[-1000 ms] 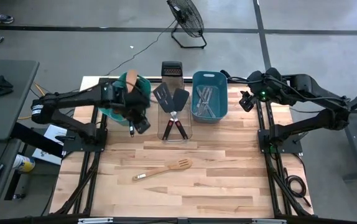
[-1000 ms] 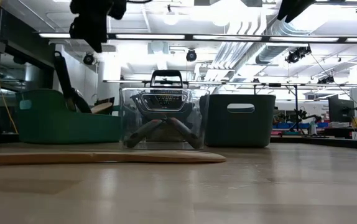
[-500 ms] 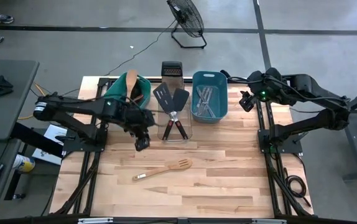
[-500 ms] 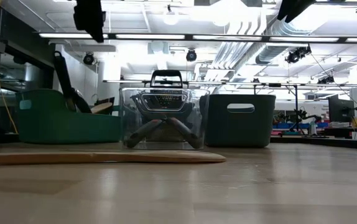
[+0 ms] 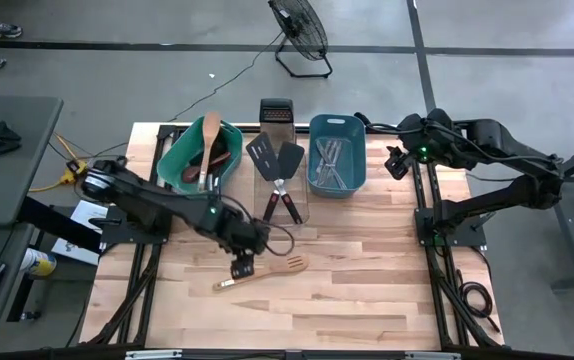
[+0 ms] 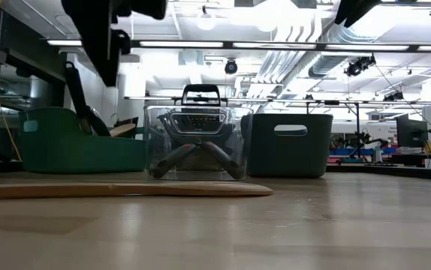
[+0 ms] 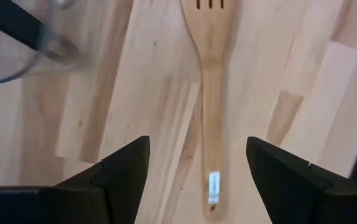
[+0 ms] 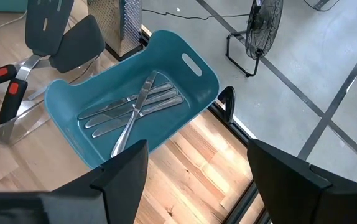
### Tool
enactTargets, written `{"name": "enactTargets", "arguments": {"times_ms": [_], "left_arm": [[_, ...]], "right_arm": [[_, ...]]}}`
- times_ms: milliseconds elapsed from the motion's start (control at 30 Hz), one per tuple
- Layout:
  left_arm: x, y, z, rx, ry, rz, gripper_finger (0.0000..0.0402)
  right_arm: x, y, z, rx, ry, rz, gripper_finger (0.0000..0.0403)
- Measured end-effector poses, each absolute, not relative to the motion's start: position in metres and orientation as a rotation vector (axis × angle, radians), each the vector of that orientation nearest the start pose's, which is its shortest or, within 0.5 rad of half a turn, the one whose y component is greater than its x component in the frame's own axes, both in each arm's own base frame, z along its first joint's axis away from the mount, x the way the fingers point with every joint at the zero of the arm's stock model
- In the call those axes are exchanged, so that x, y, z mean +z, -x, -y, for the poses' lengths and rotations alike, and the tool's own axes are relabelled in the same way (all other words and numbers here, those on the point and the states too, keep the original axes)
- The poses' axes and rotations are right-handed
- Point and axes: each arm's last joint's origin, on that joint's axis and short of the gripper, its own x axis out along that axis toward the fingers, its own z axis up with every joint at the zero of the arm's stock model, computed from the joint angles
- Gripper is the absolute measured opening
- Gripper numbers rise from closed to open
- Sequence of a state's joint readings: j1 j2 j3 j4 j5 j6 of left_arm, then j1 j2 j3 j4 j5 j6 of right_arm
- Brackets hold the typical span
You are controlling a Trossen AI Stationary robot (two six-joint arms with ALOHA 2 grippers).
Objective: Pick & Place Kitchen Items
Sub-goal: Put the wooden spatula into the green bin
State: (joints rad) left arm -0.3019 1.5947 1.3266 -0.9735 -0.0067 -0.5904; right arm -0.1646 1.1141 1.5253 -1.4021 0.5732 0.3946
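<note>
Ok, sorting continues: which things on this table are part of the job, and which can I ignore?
Job items:
- slotted wooden spatula on the bare table, left gripper open above its handle
- wooden utensils in the teal tub
- black turners in the clear tub
- metal knives in the blue tub

Ignore:
- box grater
- floor fan
- right gripper, parked at the table's edge

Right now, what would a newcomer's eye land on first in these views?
Probably the left pincer, open and hovering over the handle end of the slotted wooden spatula, the only utensil lying loose on the table. Next, the three tubs along the far edge: teal, clear and blue, with the right pincer parked beside the blue one.
</note>
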Motion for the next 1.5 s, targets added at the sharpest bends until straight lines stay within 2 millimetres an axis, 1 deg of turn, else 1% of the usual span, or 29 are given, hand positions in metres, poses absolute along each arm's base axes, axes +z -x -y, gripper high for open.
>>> {"name": "enactTargets", "arguments": {"times_ms": [167,333,433,533,633,767,833,1067,1133,1233,1300,1367,1433,1500], "left_arm": [[0.249,-0.308,0.109,0.140,0.339,-1.265,0.0264],[0.227,-0.313,0.123,0.156,0.291,-1.329,0.0264],[0.214,-0.314,0.131,0.180,0.295,-1.364,0.0264],[0.202,-0.311,0.141,0.204,0.273,-1.421,0.0264],[0.195,-0.305,0.153,0.212,0.245,-1.454,0.0264],[0.190,-0.298,0.168,0.231,0.207,-1.449,0.0264],[0.188,-0.299,0.174,0.240,0.215,-1.425,0.0264],[0.179,-0.298,0.173,0.331,0.223,-1.443,0.0264],[0.176,-0.303,0.172,0.327,0.251,-1.437,0.0264],[0.173,-0.302,0.171,0.333,0.268,-1.465,0.0264],[0.170,-0.307,0.170,0.337,0.299,-1.453,0.0264],[0.168,-0.305,0.169,0.346,0.298,-1.482,0.0264],[0.165,-0.310,0.169,0.342,0.314,-1.473,0.0264],[0.161,-0.307,0.167,0.359,0.298,-1.500,0.0264]], "right_arm": [[0.416,-0.150,0.041,-0.862,-0.151,-0.833,0.0267],[0.417,-0.150,0.041,-0.870,-0.165,-0.823,0.0267],[0.417,-0.150,0.041,-0.870,-0.165,-0.821,0.0267],[0.417,-0.150,0.041,-0.872,-0.169,-0.820,0.0267],[0.417,-0.150,0.041,-0.880,-0.186,-0.812,0.0267],[0.417,-0.150,0.041,-0.881,-0.194,-0.809,0.0267],[0.417,-0.150,0.041,-0.888,-0.211,-0.802,0.0267],[0.416,-0.151,0.039,-0.862,-0.293,-0.796,0.0267],[0.415,-0.151,0.039,-0.849,-0.309,-0.799,0.0267],[0.415,-0.151,0.039,-0.852,-0.322,-0.802,0.0267],[0.415,-0.151,0.039,-0.854,-0.324,-0.805,0.0267],[0.414,-0.151,0.039,-0.856,-0.326,-0.807,0.0267],[0.414,-0.151,0.039,-0.859,-0.333,-0.805,0.0267],[0.414,-0.151,0.039,-0.864,-0.344,-0.801,0.0267]]}}
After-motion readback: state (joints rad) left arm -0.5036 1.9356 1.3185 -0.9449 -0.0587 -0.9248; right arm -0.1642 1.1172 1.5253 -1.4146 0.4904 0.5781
